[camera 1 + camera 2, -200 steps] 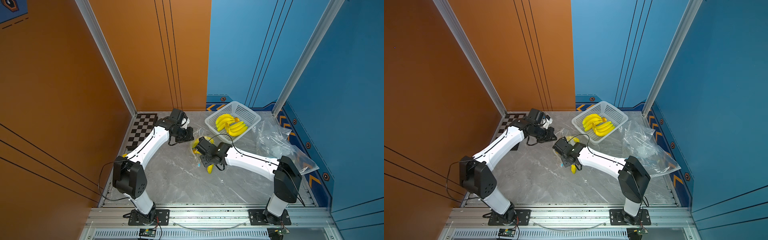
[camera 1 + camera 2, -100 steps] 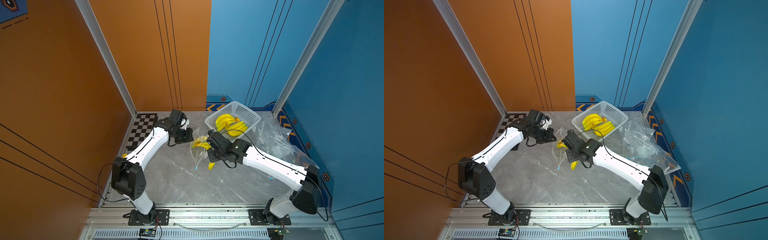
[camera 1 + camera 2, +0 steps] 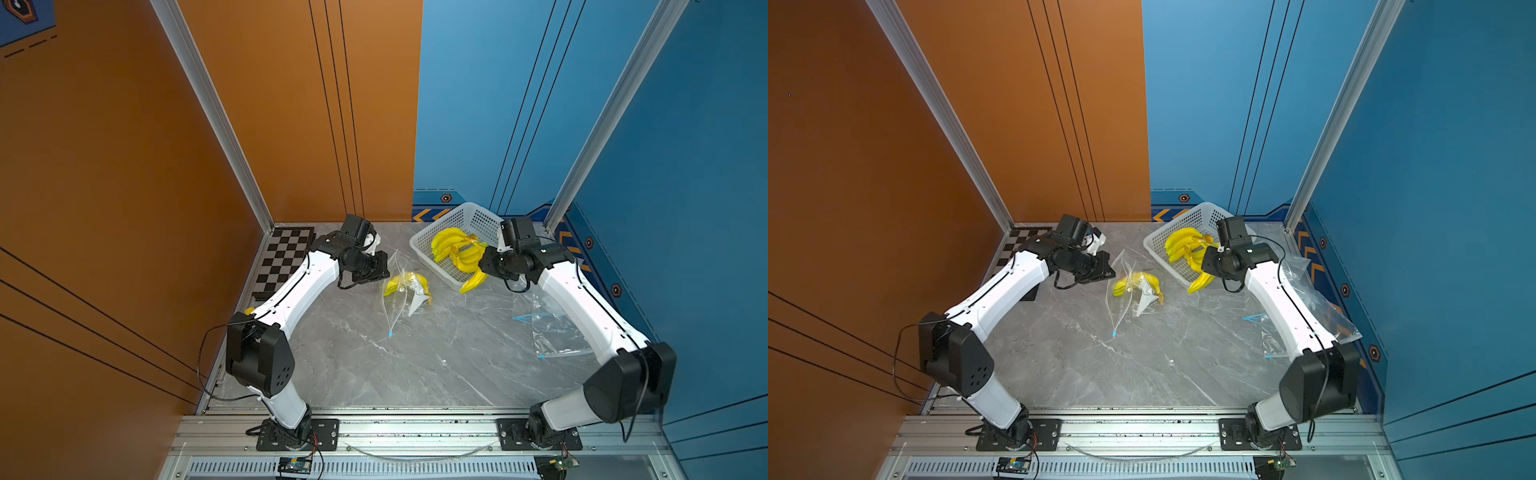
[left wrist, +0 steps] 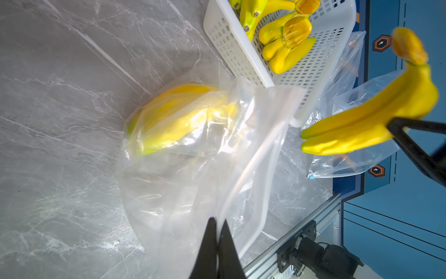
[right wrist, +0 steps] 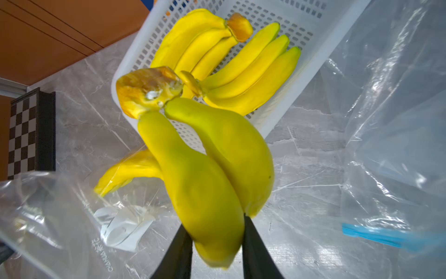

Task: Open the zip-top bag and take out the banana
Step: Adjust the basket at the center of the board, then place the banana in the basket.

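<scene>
"Yellow fruit first: where does it stand?"

"I find the banana [image 5: 205, 169], a bunch of two, off the marble table [image 3: 415, 365] and just beside the front rim of the white basket [image 3: 461, 218]. The right gripper [image 5: 216, 227] pinches it around the middle, one finger on each side."

"And the zip-top bag [image 4: 193, 181]?"

"It lies on the marble beside the basket, toward my left arm. The left gripper [image 4: 219, 221] has its jaws pressed together on the bag's clear film. A bagged bunch [image 4: 173, 120] sits inside, at the end nearer the basket."

"Anything else by the basket?"

"More bunches lie in it. Loose clear bags [image 3: 557, 332] lie on its other side, under my right arm."
</scene>
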Robot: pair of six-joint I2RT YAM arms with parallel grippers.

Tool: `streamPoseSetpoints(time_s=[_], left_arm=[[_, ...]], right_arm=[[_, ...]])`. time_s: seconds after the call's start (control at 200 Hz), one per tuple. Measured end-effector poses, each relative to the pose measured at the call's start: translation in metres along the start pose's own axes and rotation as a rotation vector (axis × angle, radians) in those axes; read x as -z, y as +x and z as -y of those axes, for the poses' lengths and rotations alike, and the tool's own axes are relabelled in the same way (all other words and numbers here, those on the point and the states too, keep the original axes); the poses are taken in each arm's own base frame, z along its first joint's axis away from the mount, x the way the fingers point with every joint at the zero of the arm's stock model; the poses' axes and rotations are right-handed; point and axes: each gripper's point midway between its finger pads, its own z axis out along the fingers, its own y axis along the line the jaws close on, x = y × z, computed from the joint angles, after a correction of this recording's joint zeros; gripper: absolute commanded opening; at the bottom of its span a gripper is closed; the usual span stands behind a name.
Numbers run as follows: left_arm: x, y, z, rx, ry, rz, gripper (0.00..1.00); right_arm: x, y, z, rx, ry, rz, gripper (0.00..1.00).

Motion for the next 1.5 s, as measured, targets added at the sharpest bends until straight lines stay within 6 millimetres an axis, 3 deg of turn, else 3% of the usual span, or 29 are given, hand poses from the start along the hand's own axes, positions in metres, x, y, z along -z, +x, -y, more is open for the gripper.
streamPoseSetpoints(time_s=[0.12, 0.215, 0.34, 0.511, 0.711, 0.766, 0.801, 0.811, 0.816, 0.821, 0.831, 0.916, 0.981, 1.066, 1.166, 1.266, 1.396, 1.456, 1.502], left_arm=[[-0.001, 0.005, 0.018, -0.020, 0.030, -0.009, 0.00], [-0.002, 0.012, 0.034, -0.043, 0.053, -0.023, 0.00], [-0.007, 0.021, 0.048, -0.064, 0.069, -0.043, 0.00], [-0.012, 0.026, 0.051, -0.065, 0.069, -0.062, 0.00], [-0.012, 0.024, 0.049, -0.059, 0.067, -0.058, 0.00], [-0.011, 0.023, 0.048, -0.055, 0.066, -0.055, 0.00], [-0.011, 0.022, 0.047, -0.050, 0.067, -0.055, 0.00], [-0.011, 0.022, 0.046, -0.049, 0.066, -0.054, 0.00], [-0.011, 0.022, 0.046, -0.048, 0.066, -0.054, 0.00], [-0.011, 0.022, 0.046, -0.048, 0.067, -0.054, 0.00], [-0.010, 0.021, 0.046, -0.047, 0.067, -0.053, 0.00], [-0.010, 0.021, 0.046, -0.040, 0.069, -0.055, 0.00], [-0.010, 0.021, 0.046, -0.037, 0.070, -0.055, 0.00], [-0.011, 0.023, 0.048, -0.033, 0.076, -0.061, 0.00], [-0.011, 0.025, 0.052, -0.038, 0.081, -0.065, 0.00], [-0.008, 0.025, 0.059, -0.050, 0.095, -0.064, 0.00], [-0.005, 0.022, 0.066, -0.060, 0.112, -0.055, 0.00], [-0.005, 0.023, 0.066, -0.060, 0.112, -0.056, 0.00], [-0.005, 0.023, 0.066, -0.061, 0.113, -0.056, 0.00]], right_arm=[[-0.057, -0.012, 0.006, -0.025, -0.011, -0.088, 0.34], [-0.077, -0.027, -0.002, -0.028, -0.046, -0.101, 0.34], [-0.083, -0.056, -0.018, -0.040, -0.110, -0.073, 0.31], [-0.079, -0.103, -0.032, -0.083, -0.204, 0.006, 0.32], [-0.065, -0.116, -0.035, -0.156, -0.253, 0.027, 0.34], [-0.063, -0.121, -0.038, -0.173, -0.262, 0.036, 0.44], [-0.062, -0.127, -0.042, -0.180, -0.273, 0.046, 0.62], [-0.062, -0.129, -0.042, -0.187, -0.275, 0.048, 0.71], [-0.062, -0.130, -0.043, -0.188, -0.277, 0.050, 0.85], [-0.062, -0.132, -0.044, -0.184, -0.281, 0.054, 0.93], [-0.062, -0.134, -0.045, -0.184, -0.284, 0.057, 0.98], [-0.068, -0.152, -0.054, -0.178, -0.312, 0.094, 1.00], [-0.077, -0.153, -0.054, -0.168, -0.309, 0.090, 1.00], [-0.084, -0.141, -0.053, -0.138, -0.274, 0.062, 1.00], [-0.071, -0.109, -0.071, -0.048, -0.271, 0.021, 1.00], [-0.021, -0.052, -0.119, 0.069, -0.349, -0.029, 0.99], [0.071, 0.038, -0.178, 0.213, -0.541, -0.077, 0.87], [0.100, 0.067, -0.187, 0.244, -0.605, -0.089, 0.69], [0.112, 0.084, -0.188, 0.247, -0.631, -0.101, 0.58]])
